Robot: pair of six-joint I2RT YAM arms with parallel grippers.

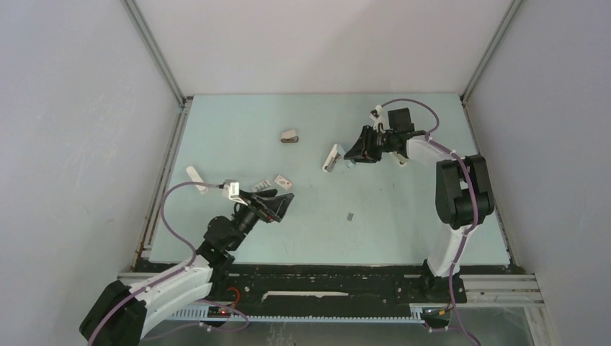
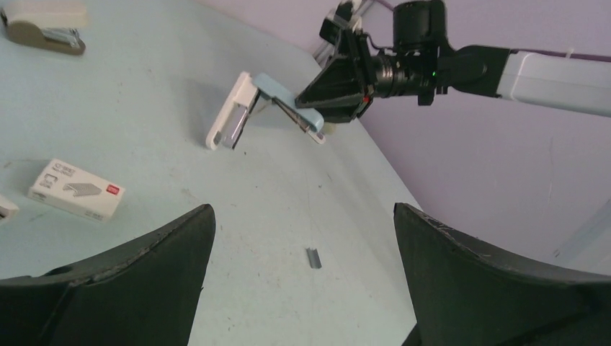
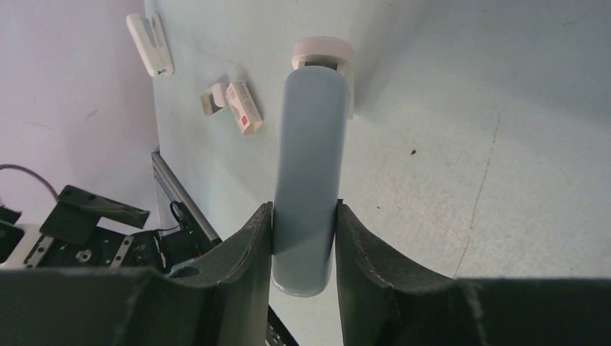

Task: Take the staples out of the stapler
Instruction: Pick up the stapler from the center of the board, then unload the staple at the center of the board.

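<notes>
Stapler (image 3: 310,130): pale-blue, hinged open, on the far right-centre of the table (image 2: 144,238). Its blue upper arm is clamped by its sides in the right gripper (image 3: 302,213), and its white base angles down to the surface. The long axis runs straight out from the fingers, whitish end foremost, pointing leftward. Staples (image 2: 313,257): one grey strip lying loose, well apart from the stapler. Left gripper (image 2: 302,210): jaws wide apart, empty, hovering. Step, by judgement: magazine exposed, emptying in hand. Next: the left gripper reaches the open channel for any strip inside; contents not discernible.

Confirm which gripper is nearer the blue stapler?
Right. The right gripper has its jaws clamped on the stapler. The left gripper hangs open, apart from it, toward the table's near-left.
</notes>
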